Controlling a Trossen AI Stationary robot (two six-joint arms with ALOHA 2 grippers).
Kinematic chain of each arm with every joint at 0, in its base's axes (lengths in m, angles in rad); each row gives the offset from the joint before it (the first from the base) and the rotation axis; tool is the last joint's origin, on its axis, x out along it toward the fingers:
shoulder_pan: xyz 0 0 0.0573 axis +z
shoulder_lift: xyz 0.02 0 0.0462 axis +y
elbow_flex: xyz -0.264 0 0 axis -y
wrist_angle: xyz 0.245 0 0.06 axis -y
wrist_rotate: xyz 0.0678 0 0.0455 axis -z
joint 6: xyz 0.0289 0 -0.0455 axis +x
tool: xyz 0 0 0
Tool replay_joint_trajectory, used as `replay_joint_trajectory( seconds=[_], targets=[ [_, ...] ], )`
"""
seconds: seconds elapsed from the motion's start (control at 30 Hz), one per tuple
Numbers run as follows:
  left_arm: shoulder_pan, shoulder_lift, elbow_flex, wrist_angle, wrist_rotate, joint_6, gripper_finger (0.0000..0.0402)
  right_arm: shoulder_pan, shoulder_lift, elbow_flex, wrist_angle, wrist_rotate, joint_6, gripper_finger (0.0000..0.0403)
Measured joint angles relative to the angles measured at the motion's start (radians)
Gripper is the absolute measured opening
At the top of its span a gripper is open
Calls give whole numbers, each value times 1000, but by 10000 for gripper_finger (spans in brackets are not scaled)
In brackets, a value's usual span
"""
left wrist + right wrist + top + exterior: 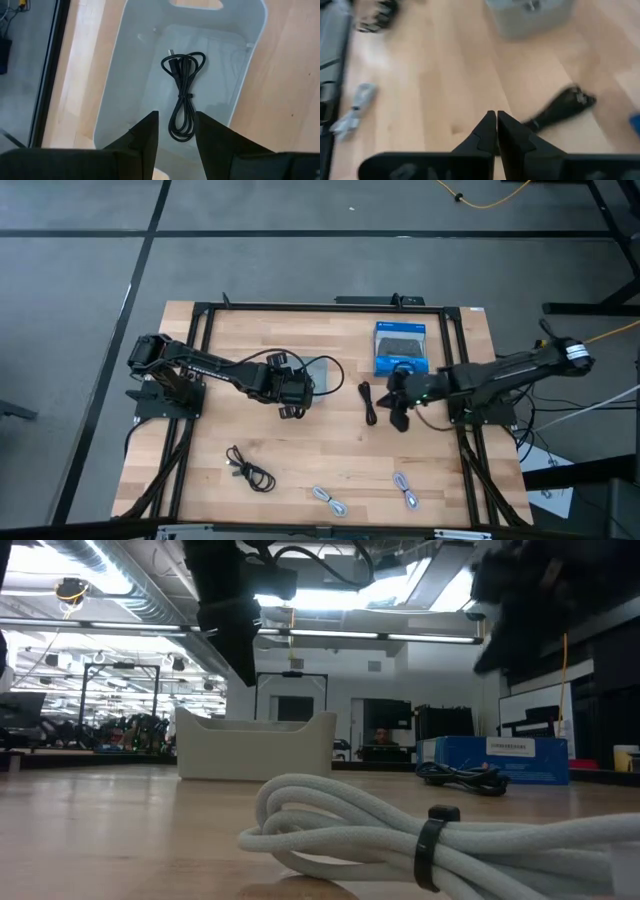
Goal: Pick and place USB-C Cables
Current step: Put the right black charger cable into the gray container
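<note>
In the left wrist view one black USB-C cable (182, 95) lies coiled on the floor of the translucent grey tray (120, 75). My left gripper (176, 135) hangs open above it, over the tray (322, 372). My right gripper (496, 127) is shut and raised above the table, right of a second black cable (367, 402) that lies flat on the wood (560, 107). A third black cable (250, 470) lies near the table's near-left corner. Two light grey cables (330, 500) (408, 490) rest by the near edge, one of them large in the low view (400, 830).
The blue retail box (401, 348) stands toward the far edge, just beyond my right gripper (398, 415). A black frame (200, 360) borders the wooden top. Bare wood lies between the tray and the near cables.
</note>
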Motion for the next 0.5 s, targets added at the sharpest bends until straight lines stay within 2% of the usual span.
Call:
replay_joint_trajectory(
  seconds=[0.13, 0.27, 0.4, 0.5],
  targets=[
    [0, 0, 0, 0, -1, 0, 119, -1, 92, 0, -3, 64, 175, 21],
    [0, 0, 0, 0, -1, 0, 119, -4, 154, 0, -9, 175, 316, 21],
    [0, 0, 0, 0, -1, 0, 119, -18, 207, 0, 0, 137, 379, 34],
    [0, 0, 0, 0, 0, 0, 119, -35, 252, 0, 18, 87, 406, 62]
  ],
)
